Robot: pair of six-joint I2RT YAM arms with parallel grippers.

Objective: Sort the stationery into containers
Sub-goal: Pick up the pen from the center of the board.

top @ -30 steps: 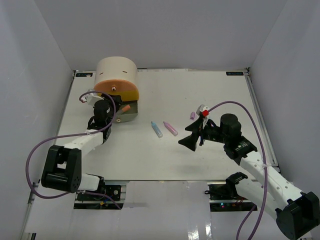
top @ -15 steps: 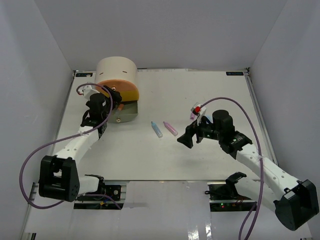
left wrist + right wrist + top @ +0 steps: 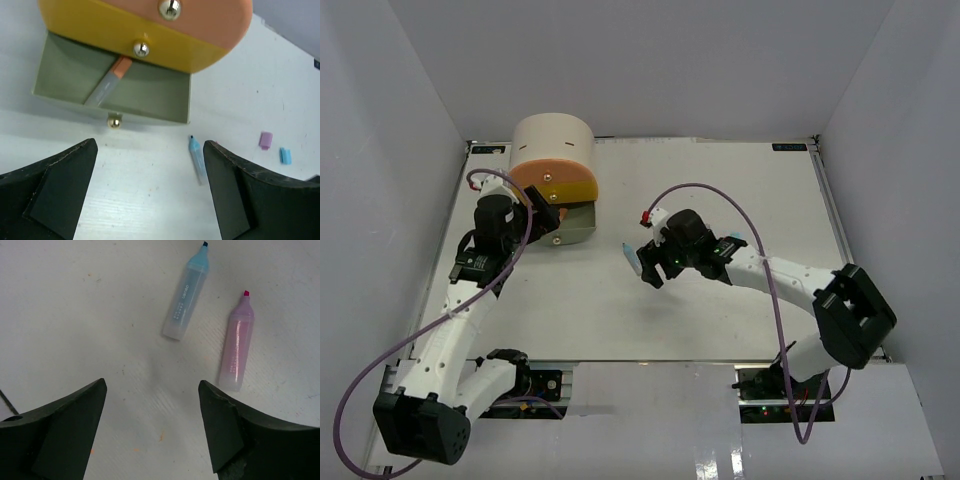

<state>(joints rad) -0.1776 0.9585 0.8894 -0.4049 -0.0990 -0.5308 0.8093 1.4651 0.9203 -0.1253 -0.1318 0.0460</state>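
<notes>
Two markers lie on the table (image 3: 75, 315) just ahead of my right fingers (image 3: 65, 425), which stand wide with nothing between them. The blue marker (image 3: 185, 297) and the pink marker (image 3: 237, 347) lie side by side, not touching, with bare white surface all round. My left fingers (image 3: 55, 190) are spread wide too, empty, facing the cabinet (image 3: 553, 140). Its grey-green drawer (image 3: 155, 95) stands open beneath the yellow drawer (image 3: 100, 35) and the orange drawer (image 3: 215, 20). An orange-capped marker (image 3: 107, 82) lies slantwise inside, its cap at the yellow front's edge. Off right, a purple block (image 3: 265, 140) and a blue block (image 3: 285, 155) sit close together, clear of the drawer's rim.
</notes>
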